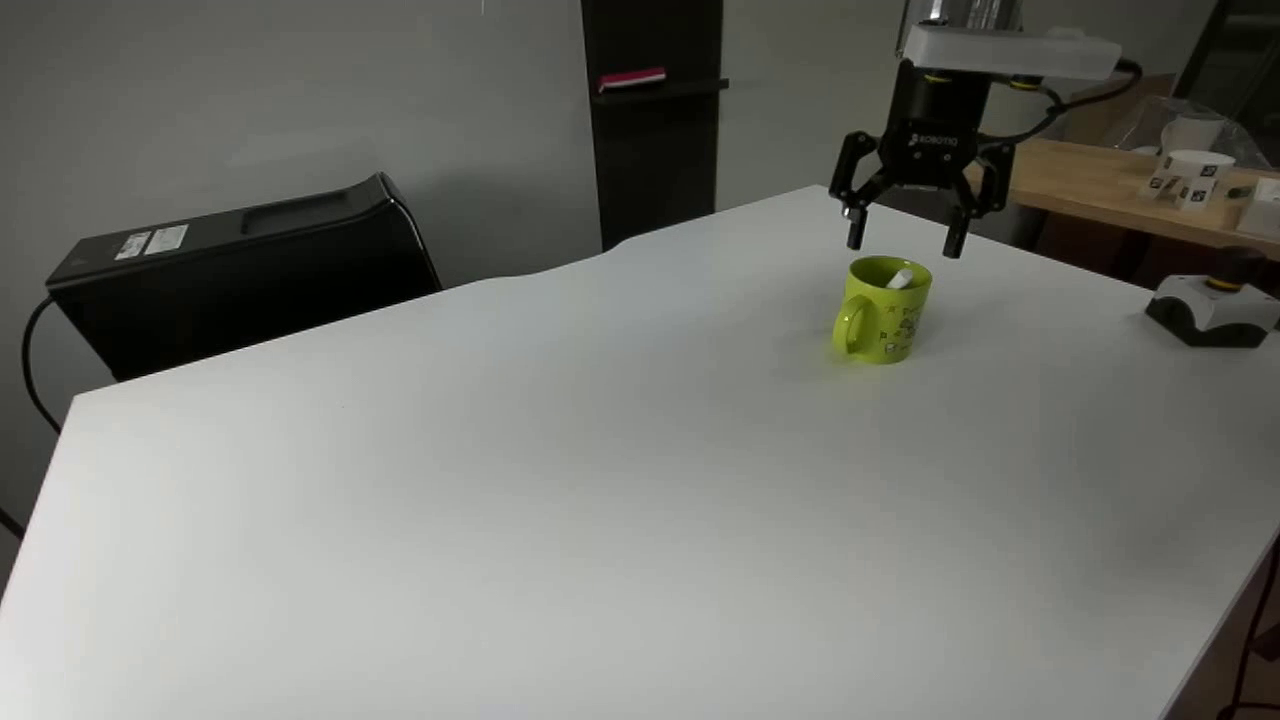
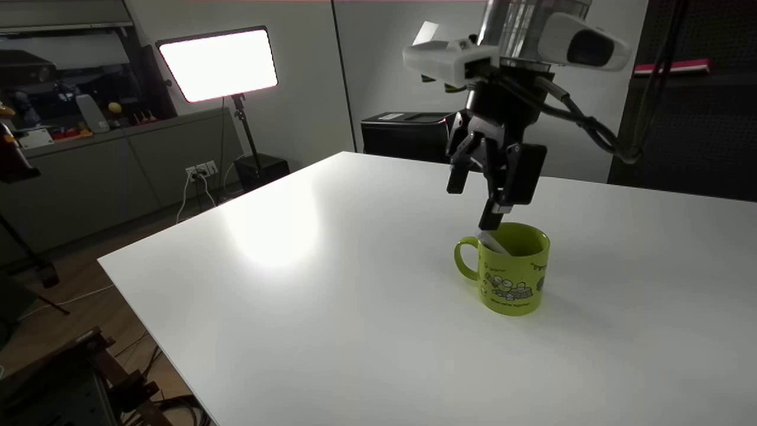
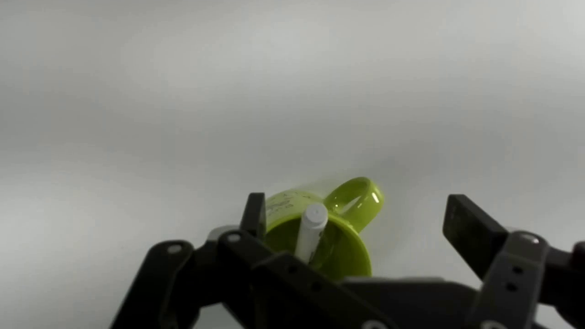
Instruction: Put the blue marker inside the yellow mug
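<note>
- The tabletop [image 1: 450,480] spreads from the left of an exterior view and carries the mug [image 1: 880,325] well over toward the right.
- The mug stands upright in both exterior views, its handle toward the left in each. As I judge it, the mug is where it needs to be and calls for no handling.
- The marker [image 1: 900,279] is inside the mug, tilted, with its white end coming up at the rim. In the wrist view that end overlaps the rim near the handle. The lower part is hidden in the mug and no blue shows, so I cannot confirm the cap. Going by the task's wording, I take the main step as done.
- The tool [image 1: 905,240] hangs above the mug, fingers spread wide, nothing held between them, so the marker counts as released. What is left, I judge, is only to take the tool away. In an exterior view one fingertip shows close above the marker [image 2: 494,243]; whether they touch I cannot tell. A straight lift would likely be safest, since a sideways sweep might catch the marker or tip the mug.
- At the far right a small box [image 1: 1212,310] with a dark knob sits on the tabletop, well apart from the mug. It seems to have no part in the task.
</note>
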`<state>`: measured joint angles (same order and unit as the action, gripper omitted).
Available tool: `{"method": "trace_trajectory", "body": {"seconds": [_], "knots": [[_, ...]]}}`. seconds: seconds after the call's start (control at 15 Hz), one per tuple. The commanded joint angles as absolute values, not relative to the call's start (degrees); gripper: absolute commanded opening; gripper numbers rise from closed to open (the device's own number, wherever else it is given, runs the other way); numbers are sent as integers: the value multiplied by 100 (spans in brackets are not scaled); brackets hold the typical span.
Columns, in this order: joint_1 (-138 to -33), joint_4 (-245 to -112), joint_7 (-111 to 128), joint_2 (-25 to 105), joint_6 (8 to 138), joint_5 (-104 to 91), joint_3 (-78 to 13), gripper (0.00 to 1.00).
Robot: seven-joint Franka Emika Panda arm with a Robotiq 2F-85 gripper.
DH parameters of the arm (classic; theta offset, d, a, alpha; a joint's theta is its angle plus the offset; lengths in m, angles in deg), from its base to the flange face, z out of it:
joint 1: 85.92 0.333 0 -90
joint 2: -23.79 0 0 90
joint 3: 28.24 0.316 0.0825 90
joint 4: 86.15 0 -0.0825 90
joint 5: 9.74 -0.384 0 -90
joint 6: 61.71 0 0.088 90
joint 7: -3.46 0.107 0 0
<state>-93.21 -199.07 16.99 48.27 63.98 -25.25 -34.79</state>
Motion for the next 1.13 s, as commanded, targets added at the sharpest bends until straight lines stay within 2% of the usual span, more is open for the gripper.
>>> {"method": "trace_trajectory", "body": {"seconds": [0.0, 0.67, 0.73, 1.07], "knots": [[-9010, -20606, 1737, 4025, 6928, -2061, -3491, 100], [-8068, -22724, 1700, 2667, 9202, -794, -2727, 100], [-8226, -22283, 1582, 2997, 8916, -1060, -2771, 100], [-8103, -22639, 1586, 2788, 9139, -935, -2659, 100]]}}
